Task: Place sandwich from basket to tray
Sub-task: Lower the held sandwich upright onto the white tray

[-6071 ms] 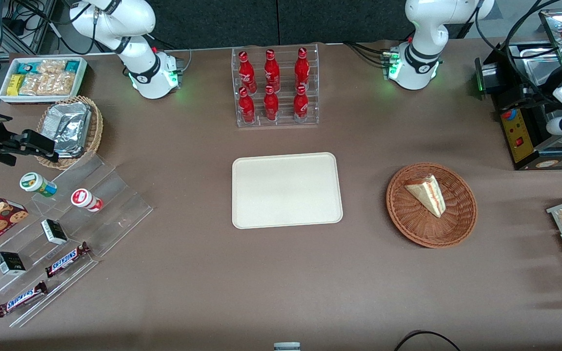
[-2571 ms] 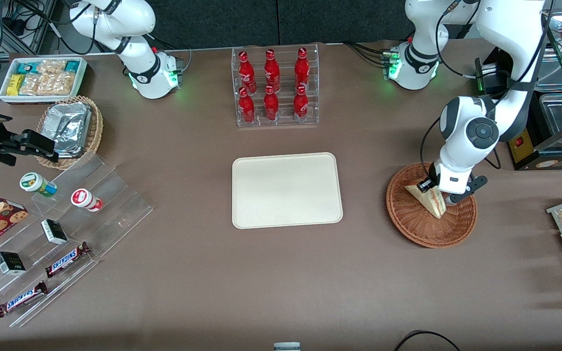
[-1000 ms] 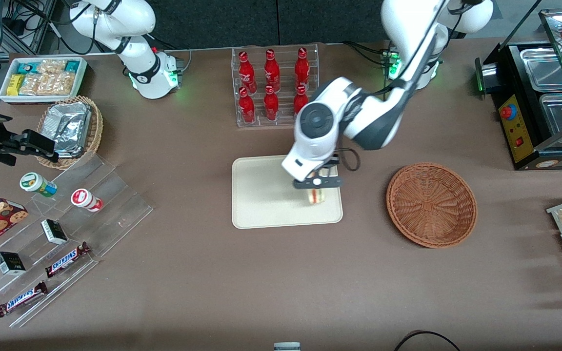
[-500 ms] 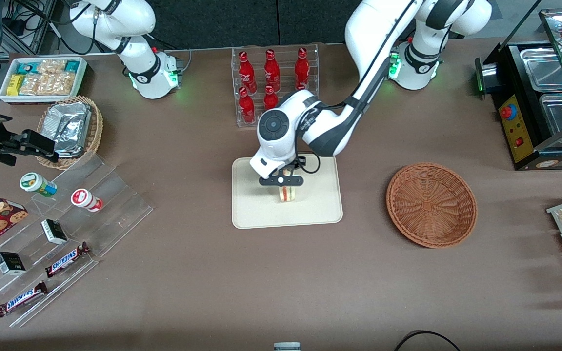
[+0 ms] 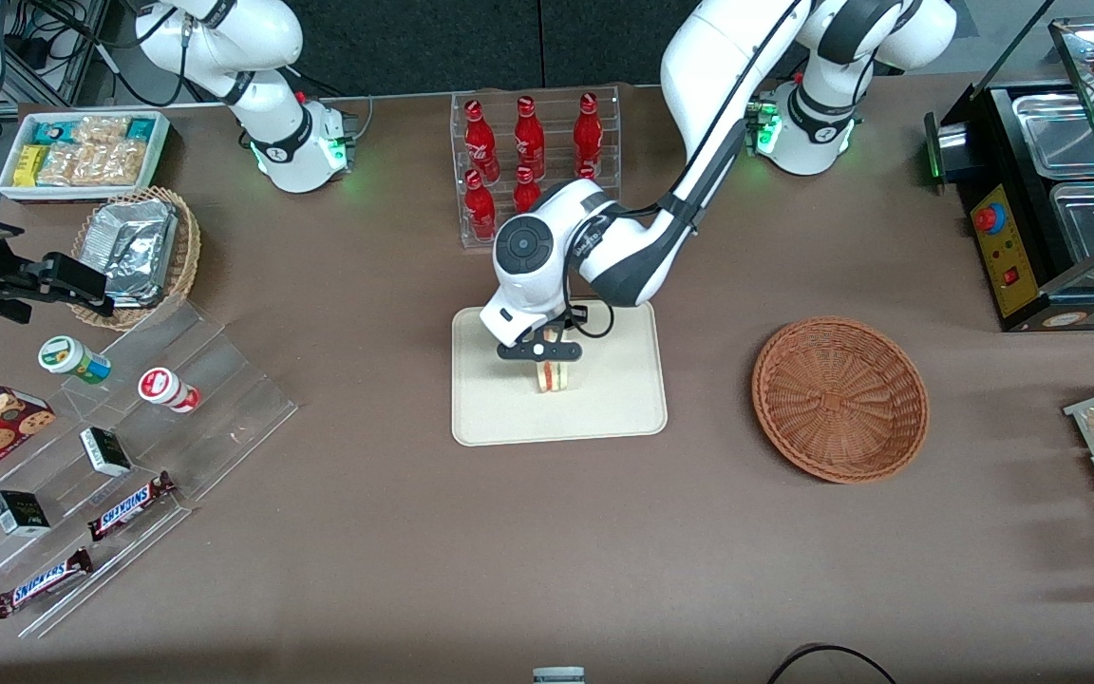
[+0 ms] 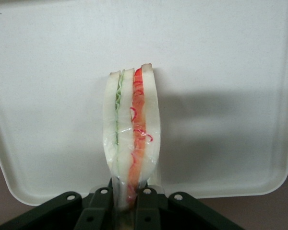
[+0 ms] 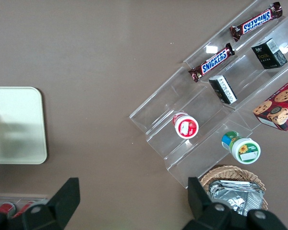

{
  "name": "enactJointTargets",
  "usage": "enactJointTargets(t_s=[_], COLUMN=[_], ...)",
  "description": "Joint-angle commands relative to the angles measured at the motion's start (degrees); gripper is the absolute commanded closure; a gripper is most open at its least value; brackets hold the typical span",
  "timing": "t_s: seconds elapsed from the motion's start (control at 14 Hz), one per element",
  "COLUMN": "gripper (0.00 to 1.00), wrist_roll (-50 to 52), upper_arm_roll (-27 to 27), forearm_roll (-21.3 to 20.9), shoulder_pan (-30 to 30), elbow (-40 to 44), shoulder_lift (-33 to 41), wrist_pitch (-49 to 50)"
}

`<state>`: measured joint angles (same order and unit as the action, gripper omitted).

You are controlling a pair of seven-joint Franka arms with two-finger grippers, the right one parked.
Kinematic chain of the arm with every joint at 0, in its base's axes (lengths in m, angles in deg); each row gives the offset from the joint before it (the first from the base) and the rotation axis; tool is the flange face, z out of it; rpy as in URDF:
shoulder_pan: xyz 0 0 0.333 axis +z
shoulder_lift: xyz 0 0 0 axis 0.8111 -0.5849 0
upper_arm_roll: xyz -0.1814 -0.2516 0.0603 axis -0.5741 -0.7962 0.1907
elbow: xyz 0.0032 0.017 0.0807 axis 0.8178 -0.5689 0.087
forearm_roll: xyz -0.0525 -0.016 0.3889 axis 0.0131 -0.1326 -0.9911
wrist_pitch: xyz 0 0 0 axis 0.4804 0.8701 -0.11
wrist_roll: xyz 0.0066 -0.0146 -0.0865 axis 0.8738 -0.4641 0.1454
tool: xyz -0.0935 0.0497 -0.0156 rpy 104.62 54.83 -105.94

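My gripper [image 5: 541, 352] [image 6: 128, 203] is shut on the sandwich [image 5: 553, 376] [image 6: 131, 136], a wedge of white bread with red and green filling. It hangs from the fingers [image 6: 102, 203] edge-down over the middle of the cream-white tray [image 5: 495, 418] [image 6: 230, 57] [image 7: 24, 120]. Whether the sandwich tip touches the tray I cannot tell. The reddish-brown wicker basket [image 5: 839, 399] sits on the table beside the tray, toward the working arm's end, with nothing in it.
A clear rack of red bottles [image 5: 528, 171] stands farther from the front camera than the tray, partly covered by my arm. Acrylic steps with Snickers bars [image 5: 129, 503] and cups, and a tan basket of foil packets [image 5: 134, 249], lie toward the parked arm's end.
My gripper lifted the sandwich out of the basket and carried it to the tray; over the last half second it drifted slightly to the left in the front view, over the tray's middle.
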<state>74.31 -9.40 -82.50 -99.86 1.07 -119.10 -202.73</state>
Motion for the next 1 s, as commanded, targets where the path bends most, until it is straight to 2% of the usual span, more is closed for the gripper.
enactJointTargets(t_s=[0.0, 0.07, 0.14, 0.21, 0.29, 0.36, 0.43, 0.5, 0.57, 0.79, 0.93], gripper=[1.00, 1.00, 0.92, 0.68, 0.38, 0.26, 0.23, 0.15, 0.01, 0.01, 0.01], wrist_roll=[1.9, 1.9, 1.9, 2.0, 2.1, 2.1, 2.1, 2.1, 1.9, 2.1, 2.3], upper_arm_roll=[0.9, 0.9, 0.9, 0.9, 0.9, 0.9, 0.9, 0.9, 0.9, 1.2, 2.1], forearm_roll=[-0.8, -0.8, -0.8, -0.8, -0.7, -0.7, -0.8, -0.8, -0.8, -0.7, -0.4], shoulder_pan=[-1.0, -1.0, -1.0, -1.0, -1.0, -1.0, -1.0, -1.0, -1.0, -0.5, 1.0], elbow=[0.8, 0.8, 0.8, 0.8, 1.1, 1.1, 1.1, 1.1, 1.2, 1.6, 1.7], shoulder_lift=[-1.1, -1.1, -1.1, -1.2, -1.7, -1.7, -1.8, -1.8, -1.7, 0.5, 5.1], wrist_pitch=[-0.3, -0.3, -0.3, -0.3, -0.2, -0.2, -0.2, -0.2, 0.0, 3.1, 7.8])
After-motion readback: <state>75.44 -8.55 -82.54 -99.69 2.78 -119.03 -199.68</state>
